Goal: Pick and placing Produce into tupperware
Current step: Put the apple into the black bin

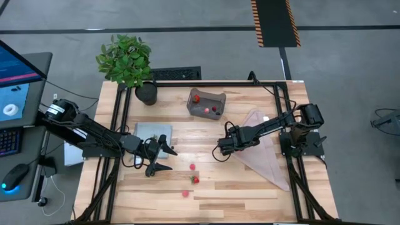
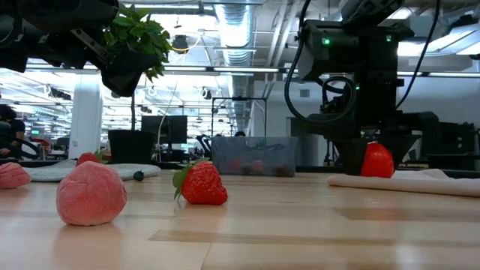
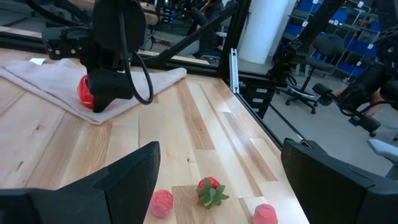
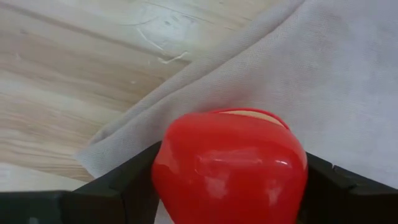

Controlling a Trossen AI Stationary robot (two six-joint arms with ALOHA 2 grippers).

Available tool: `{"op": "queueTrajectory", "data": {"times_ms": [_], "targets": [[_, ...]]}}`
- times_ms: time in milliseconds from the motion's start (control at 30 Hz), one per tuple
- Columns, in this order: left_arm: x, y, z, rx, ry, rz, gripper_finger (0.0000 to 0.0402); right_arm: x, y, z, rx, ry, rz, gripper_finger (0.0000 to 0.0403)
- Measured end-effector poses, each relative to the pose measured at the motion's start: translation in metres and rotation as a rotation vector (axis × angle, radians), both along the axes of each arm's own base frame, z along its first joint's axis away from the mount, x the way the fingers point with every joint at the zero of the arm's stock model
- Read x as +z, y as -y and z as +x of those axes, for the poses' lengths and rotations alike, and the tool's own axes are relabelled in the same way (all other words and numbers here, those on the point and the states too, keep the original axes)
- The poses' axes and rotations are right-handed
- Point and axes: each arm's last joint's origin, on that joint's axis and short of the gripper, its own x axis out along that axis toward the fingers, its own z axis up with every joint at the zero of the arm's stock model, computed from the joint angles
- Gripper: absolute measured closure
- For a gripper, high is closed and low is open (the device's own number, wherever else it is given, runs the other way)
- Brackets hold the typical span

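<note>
Where the pale grey cloth [image 1: 265, 145] spreads toward the table's right edge, the high view puts the right gripper [image 1: 222, 150] at the cloth's left border. The left gripper [image 1: 161, 156] hangs well apart from the cloth, fingers spread wide on nothing, beside the flat pale blue-grey mat [image 1: 154, 132]. Three small red and pink fruit pieces [image 1: 192, 167] lie on open wood between that gripper and the front edge. The translucent grey rectangular tub [image 1: 206, 103], berries inside, sits beyond the cloth's left corner.

Low view: a bright red round fruit [image 2: 377, 160] sits at the cloth's near edge under the right gripper; bare wood lies in front of it.

Left wrist view: wide fingers [image 3: 127, 179], open boards running to the cloth.

Right wrist view: both fingers flank the red fruit over the cloth's hem, touching or nearly so; a firm hold cannot be told.
</note>
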Motion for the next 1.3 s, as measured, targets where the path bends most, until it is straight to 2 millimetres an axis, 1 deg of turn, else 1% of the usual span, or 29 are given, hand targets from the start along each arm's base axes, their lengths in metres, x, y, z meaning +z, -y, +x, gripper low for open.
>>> {"op": "queueTrajectory", "data": {"times_ms": [233, 367, 500, 700, 833, 1033, 1300], "targets": [[0.0, 0.0, 0.0, 0.0, 0.002, 0.0, 0.0079, 0.0, 0.0, 0.0, 0.0, 0.003, 0.0, 0.0095], [0.0, 0.0, 0.0, 0.001, 0.002, 0.0, 0.0079, 0.0, 0.002, 0.001, 0.01, 0.001, 0.0, 0.0099], [0.0, 0.0, 0.0, 0.002, 0.002, 0.0, 0.0079, 0.004, 0.005, 0.006, 0.025, 0.015, -0.01, 0.0102], [0.0, 0.0, 0.0, 0.002, 0.003, 0.001, 0.0079, 0.015, 0.014, 0.018, 0.043, 0.058, -0.018, 0.0099], [0.0, 0.0, 0.0, 0.002, 0.004, 0.006, 0.0079, 0.023, 0.024, 0.026, 0.055, 0.085, -0.028, 0.0099], [0.0, 0.0, 0.0, 0.002, 0.006, 0.011, 0.0079, 0.04, 0.047, 0.04, 0.069, 0.142, -0.065, 0.01], [0.0, 0.0, 0.0, 0.002, 0.006, 0.01, 0.0079, 0.068, 0.083, 0.064, 0.108, 0.307, -0.126, 0.01]]}}
